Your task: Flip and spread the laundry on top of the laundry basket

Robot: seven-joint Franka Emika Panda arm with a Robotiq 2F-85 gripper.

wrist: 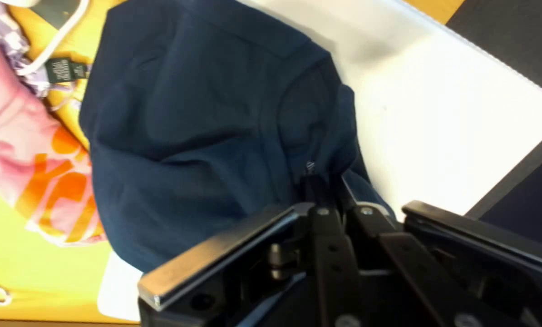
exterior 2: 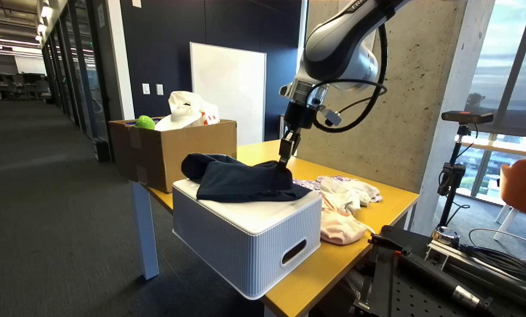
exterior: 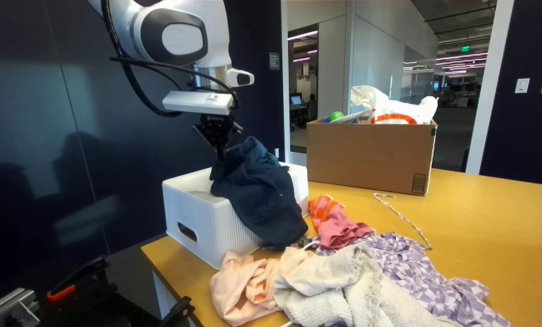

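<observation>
A dark navy garment (exterior: 266, 195) lies bunched on the flat top of the white ribbed laundry basket (exterior: 203, 222). In an exterior view it drapes down one long side of the basket. In an exterior view the navy garment (exterior 2: 241, 180) lies folded across the basket (exterior 2: 227, 229). My gripper (exterior: 221, 152) points down at the garment, also in an exterior view (exterior 2: 284, 163). In the wrist view the gripper (wrist: 327, 188) is shut on a fold of the navy garment (wrist: 198, 118), with the fingertips partly hidden in cloth. The bare basket top (wrist: 434, 113) shows beside it.
On the yellow table (exterior: 493, 222) beside the basket lie a pink and orange cloth (exterior: 337, 222), a peach cloth (exterior: 253, 286), a whitish knit (exterior: 357, 290) and a purple checked cloth (exterior: 407, 254). A full cardboard box (exterior: 371, 156) stands behind. A thin cord (exterior: 402, 217) lies near it.
</observation>
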